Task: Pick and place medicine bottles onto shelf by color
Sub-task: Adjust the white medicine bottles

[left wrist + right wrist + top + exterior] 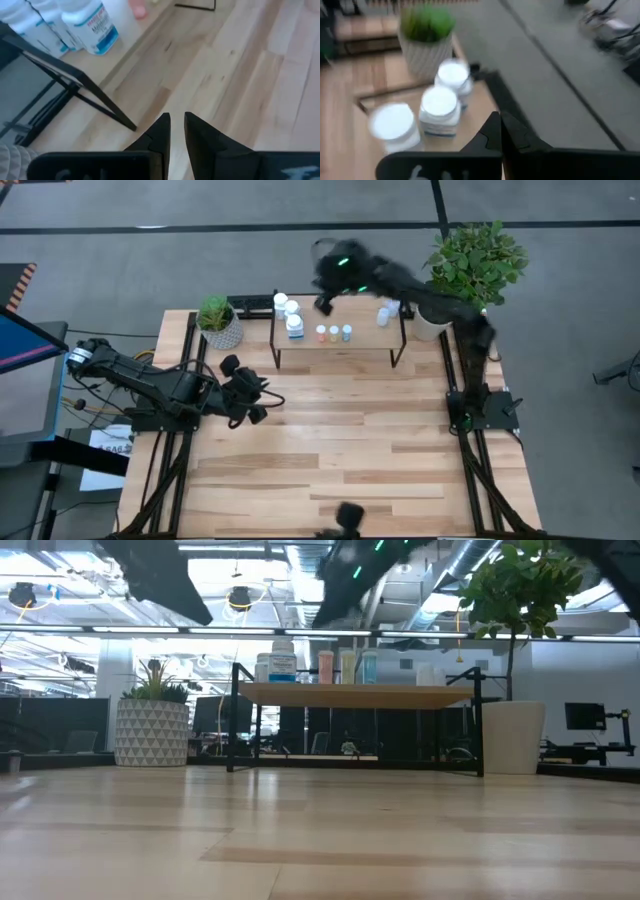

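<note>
Left gripper: the left gripper point(247, 393) waits high over the surface point(340, 450) at about 9 o'clock from the surface's middle; its dark fingers point(159, 131) stand almost together with a thin gap and nothing between them.
Right gripper: the right gripper point(323, 302) hangs above the shelf's far edge, at about 12 o'clock from the surface's middle; its fingers point(492, 131) are clenched together and empty.
Shelf: the light-wood shelf point(355, 338) on black legs stands at the far side of the surface, between two potted plants.
White bottles: three larger white medicine bottles point(290, 315) stand in a close group at the shelf's 9 o'clock end; the right wrist view shows their white caps from above.
Coloured bottles: three small bottles point(334, 333) stand in a row near the shelf's middle, side by side; in the low view they read orange-pink, yellow and blue-green.
Pale bottles: a few small pale bottles point(385, 314) stand toward the shelf's 3 o'clock end, partly hidden by the right arm.
Plants: a small plant in a patterned pot point(218, 322) sits at 9 o'clock of the shelf; a taller leafy plant point(476, 262) at 3 o'clock.
</note>
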### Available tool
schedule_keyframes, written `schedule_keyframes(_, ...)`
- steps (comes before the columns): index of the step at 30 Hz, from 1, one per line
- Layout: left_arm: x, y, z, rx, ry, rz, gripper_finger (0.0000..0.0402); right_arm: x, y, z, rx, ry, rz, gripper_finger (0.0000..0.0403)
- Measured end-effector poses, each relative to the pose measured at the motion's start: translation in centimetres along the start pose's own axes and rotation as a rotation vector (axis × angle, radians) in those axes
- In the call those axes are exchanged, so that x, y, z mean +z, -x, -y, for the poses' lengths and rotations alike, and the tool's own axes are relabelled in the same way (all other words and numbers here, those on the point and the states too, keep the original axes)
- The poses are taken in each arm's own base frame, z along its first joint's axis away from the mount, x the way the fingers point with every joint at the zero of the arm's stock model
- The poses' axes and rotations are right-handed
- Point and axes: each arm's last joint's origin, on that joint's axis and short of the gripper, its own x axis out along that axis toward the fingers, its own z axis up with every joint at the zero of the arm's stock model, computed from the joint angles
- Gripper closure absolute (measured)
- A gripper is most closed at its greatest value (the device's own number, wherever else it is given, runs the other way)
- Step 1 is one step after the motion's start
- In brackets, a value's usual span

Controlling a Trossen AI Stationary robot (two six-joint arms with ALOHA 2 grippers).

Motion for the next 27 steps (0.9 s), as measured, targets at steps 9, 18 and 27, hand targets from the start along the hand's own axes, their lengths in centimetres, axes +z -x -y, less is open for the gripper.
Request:
schedule_keyframes(9, 0.6, -0.1, 0.1, -0.012, 0.005, 0.046, 0.0359, 1.2, 14.8, -3.4, 0.195, 0.021, -0.102, 0.0396)
schedule_keyframes(18, 0.6, -0.2, 0.1, -0.011, -0.027, 0.046, 0.0359, -5.8, 24.9, -10.7, 0.303, 0.042, -0.167, 0.0395)
schedule_keyframes(27, 0.6, -0.1, 0.1, -0.014, -0.037, 0.045, 0.0359, -20.7, 25.5, -15.1, 0.572, -0.14, 0.249, 0.0383)
